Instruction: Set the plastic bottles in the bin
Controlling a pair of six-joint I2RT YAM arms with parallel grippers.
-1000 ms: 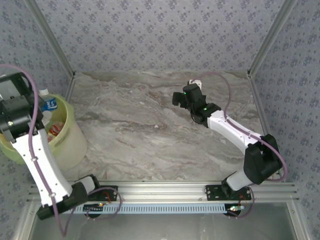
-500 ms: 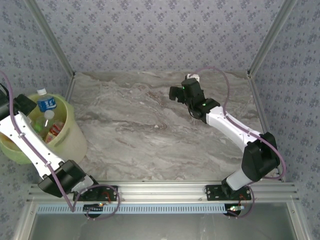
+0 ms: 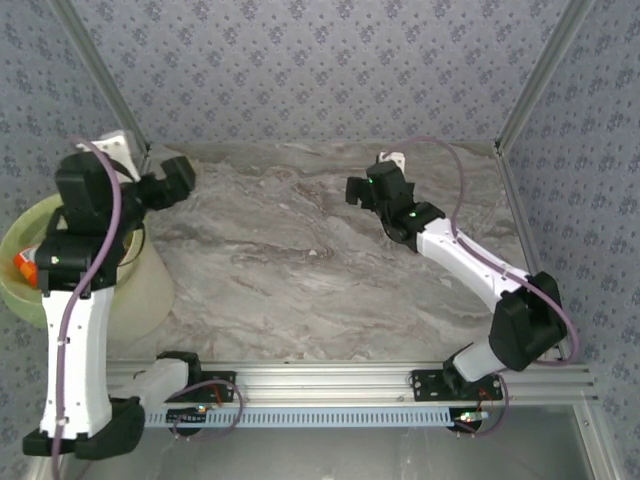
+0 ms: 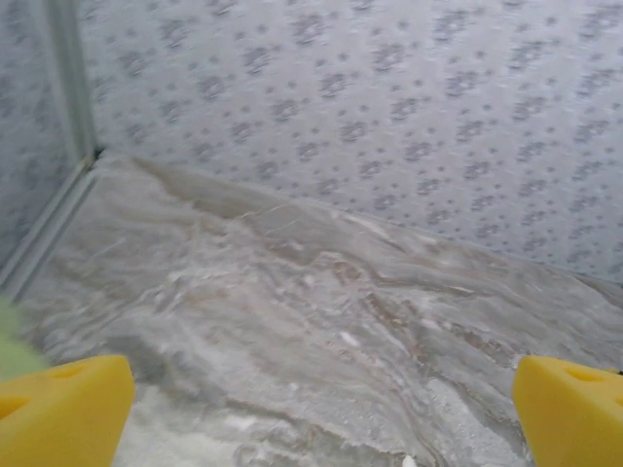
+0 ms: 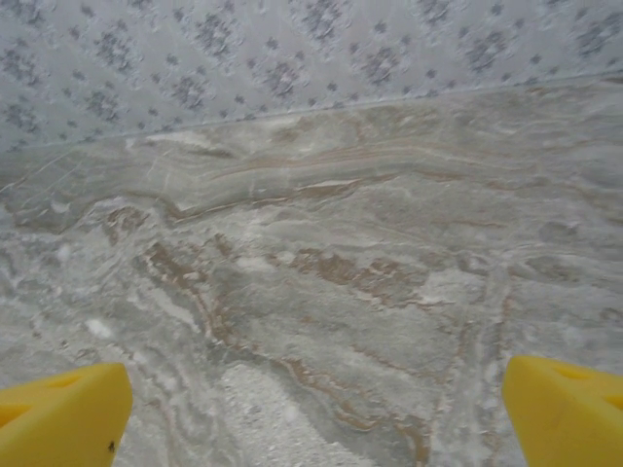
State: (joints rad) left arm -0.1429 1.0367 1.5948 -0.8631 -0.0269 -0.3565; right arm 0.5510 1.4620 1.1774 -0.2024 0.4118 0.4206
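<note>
Round pale lime-green bin [image 3: 143, 288] stands upright far left, an orange-capped bottle [image 3: 27, 266] inside.

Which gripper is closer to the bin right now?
The left gripper, open, just past the bin on the left; the right gripper is far off across the table.

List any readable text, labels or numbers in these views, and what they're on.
None readable.
Label on the orange-red bottle in the bin: too small and blurred to read.
Table and patterned walls: no lettering visible.
</note>
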